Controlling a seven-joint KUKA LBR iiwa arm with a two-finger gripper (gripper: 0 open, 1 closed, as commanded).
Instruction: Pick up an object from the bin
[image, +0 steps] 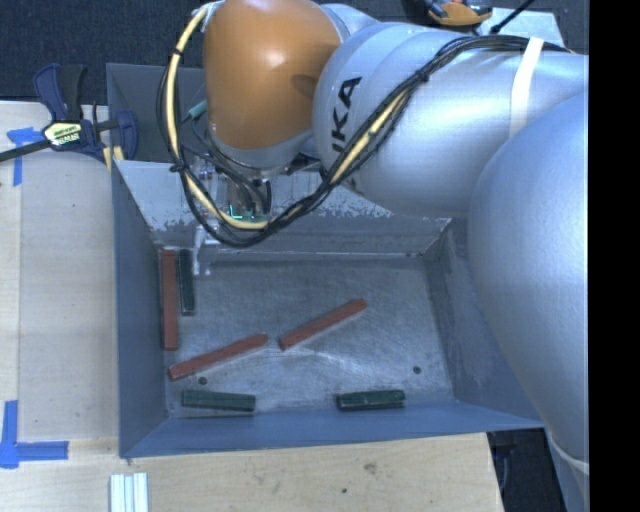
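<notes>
Looked like you had the gripper (205, 257) tight in the corner since the dark green stick (186, 285) just beside it lay along the bin wall (140, 300) with a reddish stick (170, 300); open or closed, couldn't tell.

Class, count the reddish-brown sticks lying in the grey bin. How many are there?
3 sticks: one along the left wall, two mid-floor, left and right. The arm may hide more.
</notes>
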